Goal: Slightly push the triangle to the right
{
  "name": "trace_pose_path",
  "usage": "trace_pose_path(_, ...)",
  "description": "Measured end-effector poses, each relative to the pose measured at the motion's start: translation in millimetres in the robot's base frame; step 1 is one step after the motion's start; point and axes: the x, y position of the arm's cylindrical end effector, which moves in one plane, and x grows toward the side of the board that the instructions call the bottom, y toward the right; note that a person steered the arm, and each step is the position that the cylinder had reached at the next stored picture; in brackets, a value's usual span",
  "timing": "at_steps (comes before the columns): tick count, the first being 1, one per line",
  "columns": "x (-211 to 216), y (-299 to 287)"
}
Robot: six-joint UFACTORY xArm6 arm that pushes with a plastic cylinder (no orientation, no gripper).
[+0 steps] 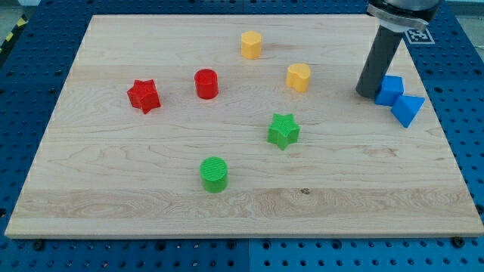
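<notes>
The blue triangle (407,109) lies near the board's right edge, touching a blue cube (390,90) on its upper left. My tip (367,93) is the lower end of the dark rod. It stands just left of the blue cube, touching or nearly touching it. The triangle is to the right of and a little below my tip, with the cube between them.
On the wooden board (113,189) there are also a red star (144,96), a red cylinder (206,83), a yellow hexagonal block (251,44), a yellow block (299,77), a green star (283,131) and a green cylinder (214,174). The triangle sits close to the board's right edge.
</notes>
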Motion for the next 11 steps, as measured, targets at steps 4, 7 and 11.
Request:
trace_pose_path(4, 63.0, -15.9)
trace_pose_path(7, 76.4, 51.2)
trace_pose_path(11, 48.3, -18.9)
